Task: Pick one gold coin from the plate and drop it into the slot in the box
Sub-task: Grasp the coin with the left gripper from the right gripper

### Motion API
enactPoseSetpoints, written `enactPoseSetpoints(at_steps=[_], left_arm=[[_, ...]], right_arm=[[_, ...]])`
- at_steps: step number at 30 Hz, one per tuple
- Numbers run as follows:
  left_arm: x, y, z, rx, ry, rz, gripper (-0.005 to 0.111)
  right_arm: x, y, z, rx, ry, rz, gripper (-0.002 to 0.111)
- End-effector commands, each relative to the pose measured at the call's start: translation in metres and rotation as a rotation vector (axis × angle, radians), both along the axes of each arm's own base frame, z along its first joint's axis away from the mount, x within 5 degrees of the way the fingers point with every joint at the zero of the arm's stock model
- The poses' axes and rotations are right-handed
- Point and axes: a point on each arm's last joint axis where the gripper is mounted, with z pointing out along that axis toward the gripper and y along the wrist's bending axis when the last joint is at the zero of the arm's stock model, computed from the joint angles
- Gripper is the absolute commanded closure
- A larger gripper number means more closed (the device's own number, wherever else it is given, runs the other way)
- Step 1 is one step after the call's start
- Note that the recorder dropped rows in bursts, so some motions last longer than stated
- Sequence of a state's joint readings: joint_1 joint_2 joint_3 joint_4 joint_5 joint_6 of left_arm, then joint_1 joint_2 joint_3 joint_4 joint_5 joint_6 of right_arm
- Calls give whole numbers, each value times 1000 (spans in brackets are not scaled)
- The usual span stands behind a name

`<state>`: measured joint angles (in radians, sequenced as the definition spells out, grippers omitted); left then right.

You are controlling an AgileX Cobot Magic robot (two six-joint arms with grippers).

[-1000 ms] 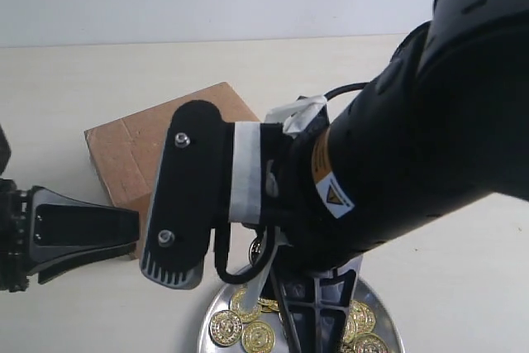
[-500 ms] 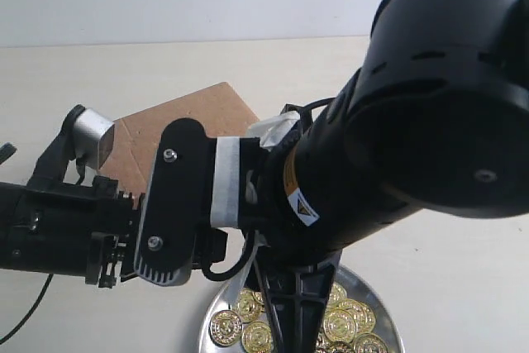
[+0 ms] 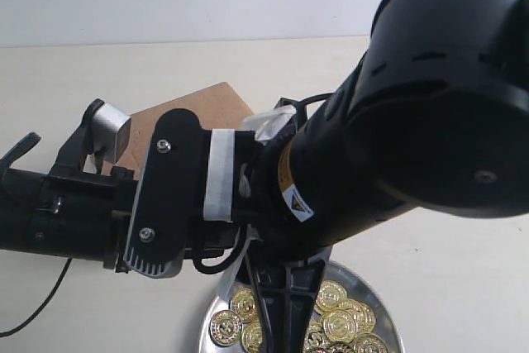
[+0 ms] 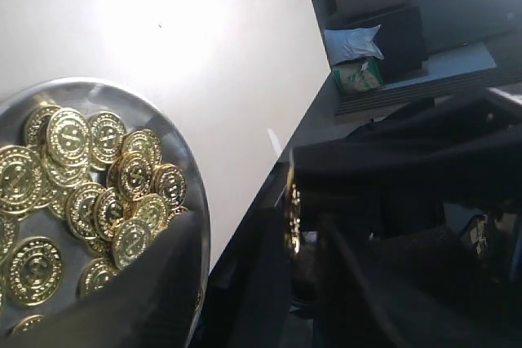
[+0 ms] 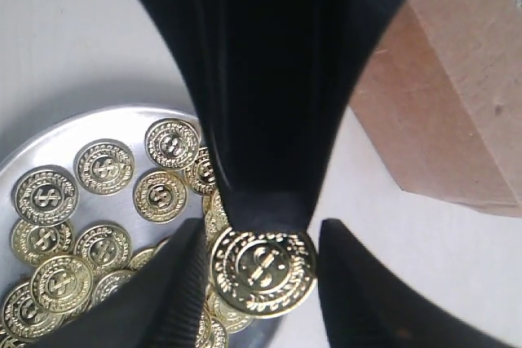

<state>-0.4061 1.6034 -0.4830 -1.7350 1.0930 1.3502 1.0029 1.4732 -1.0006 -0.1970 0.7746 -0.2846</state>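
A gold coin [image 5: 263, 270] hangs face-on between my right gripper's [image 5: 259, 238] two fingers, just above the rim of the silver plate [image 5: 49, 152]. The right gripper is shut on it. One broad black finger [image 5: 269, 120] of the left gripper reaches down to the coin's upper edge. In the left wrist view the same coin [image 4: 291, 218] shows edge-on inside my open left gripper [image 4: 261, 238]. The plate [image 3: 374, 293] holds several gold coins [image 3: 331, 320]. The brown cardboard box [image 3: 202, 101] lies beyond the arms and shows beside the plate [image 5: 457, 95]. The slot is hidden.
The right arm's big black body [image 3: 430, 105] fills the right of the exterior view and covers much of the box. The left arm [image 3: 58, 212] lies across the table from the left. Beyond the table edge in the left wrist view stand dark furniture and bags [image 4: 359, 46].
The left arm has slid in from the left until its gripper sits behind the right wrist. The right arm shifted a little left; more of the plate now shows.
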Motion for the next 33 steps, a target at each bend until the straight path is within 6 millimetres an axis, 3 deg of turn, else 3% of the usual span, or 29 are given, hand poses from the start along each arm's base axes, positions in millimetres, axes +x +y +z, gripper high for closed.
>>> enactPoseSetpoints(at_steps=[1, 6, 20, 28, 33], left_arm=[[1, -11, 4, -32, -5, -44, 62], [0, -19, 6, -12, -22, -60, 62], [2, -18, 3, 21, -24, -36, 63], [1, -19, 4, 8, -20, -45, 81], [1, -19, 4, 6, -20, -46, 82]], right_arm=[[1, 2, 3, 19, -11, 0, 81], [1, 2, 3, 19, -11, 0, 81], [0, 2, 2, 21, -5, -15, 81], [1, 2, 2, 23, -6, -15, 81], [1, 3, 3, 27, -8, -14, 81]])
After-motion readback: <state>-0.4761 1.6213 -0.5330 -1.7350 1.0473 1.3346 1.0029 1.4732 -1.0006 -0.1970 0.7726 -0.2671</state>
